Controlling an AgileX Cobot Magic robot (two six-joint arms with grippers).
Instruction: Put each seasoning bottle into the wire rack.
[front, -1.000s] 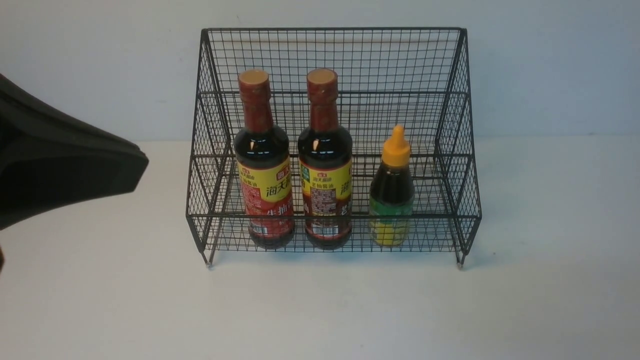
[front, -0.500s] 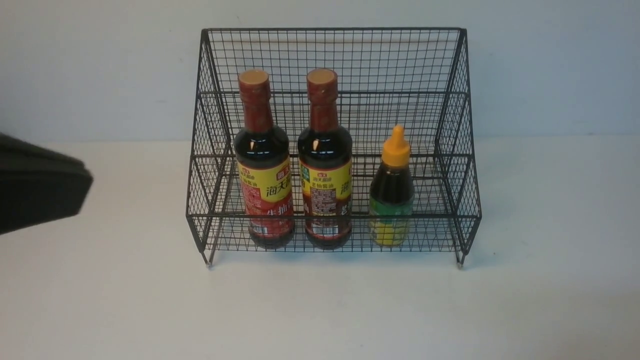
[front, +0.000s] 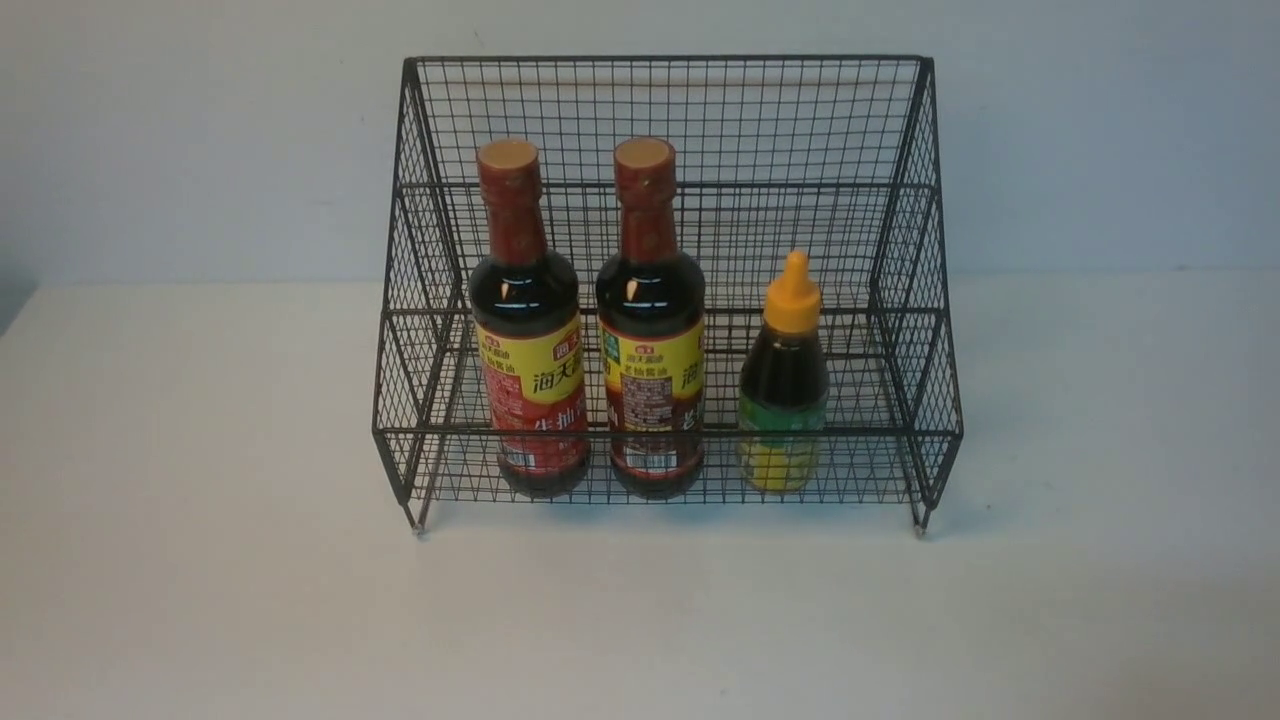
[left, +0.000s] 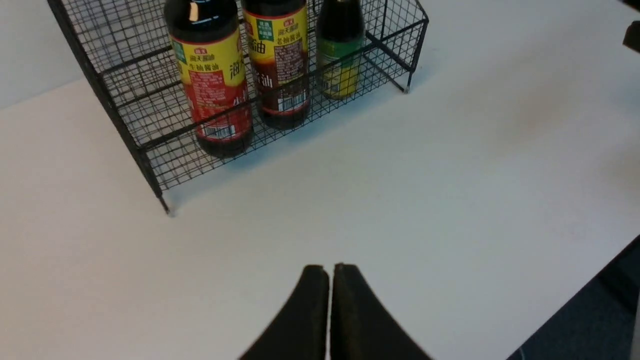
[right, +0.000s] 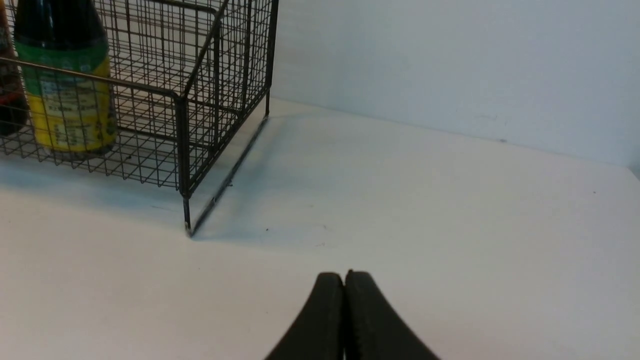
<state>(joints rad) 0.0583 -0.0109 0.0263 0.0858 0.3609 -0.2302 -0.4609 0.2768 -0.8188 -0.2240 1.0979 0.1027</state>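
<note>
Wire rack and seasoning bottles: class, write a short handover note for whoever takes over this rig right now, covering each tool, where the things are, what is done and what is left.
Left tool: shut, empty, above bare table, away from the rack.
Right tool: shut, empty, above the table beside the rack's right end.
Wire rack: upright by the wall.
Left tall bottle, middle tall bottle and short orange-capped bottle: all upright in a row on the rack's lowest tier.
Done: all three bottles are in.
Left: nothing visible to place.
</note>
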